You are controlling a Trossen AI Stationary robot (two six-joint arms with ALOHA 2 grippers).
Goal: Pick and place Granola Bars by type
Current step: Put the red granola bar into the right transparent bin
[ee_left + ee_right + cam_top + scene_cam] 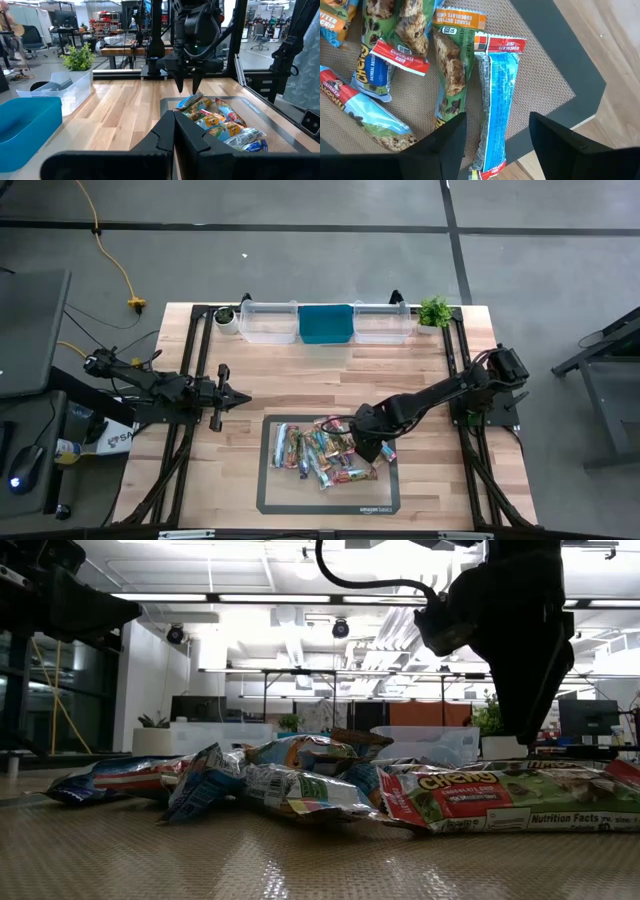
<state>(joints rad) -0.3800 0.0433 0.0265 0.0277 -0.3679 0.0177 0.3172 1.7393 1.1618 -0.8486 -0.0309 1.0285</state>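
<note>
Right gripper (497, 137), fingers spread, hangs over a blue-backed bar (496, 100) at the edge of the granola bars (320, 452) heaped on the mat (268, 502). Left gripper (240, 398), clenched empty, waits apart.

Wooden table (300, 380): light butcher-block top, framed by dark rails.

Dark mat (268, 502): rectangular, black border with woven tan centre, at the table's 6 o'clock edge.

Clear bin (268, 323): at 12 o'clock, on the far edge, left of centre.

Blue bin (326, 324): just beside it, middle of the row, touching both neighbours.

Second clear bin (383, 323): right end of the row.

Small potted plant (226, 317): white pot, at 11 o'clock, beside the first clear bin.

Leafy green plant (435, 311): at 1 o'clock, beside the second clear bin.

Yellow cable (110, 258): on the grey floor, toward 10 o'clock, off the table.

Computer mouse (21, 469): at 8 o'clock, off the table.
</note>
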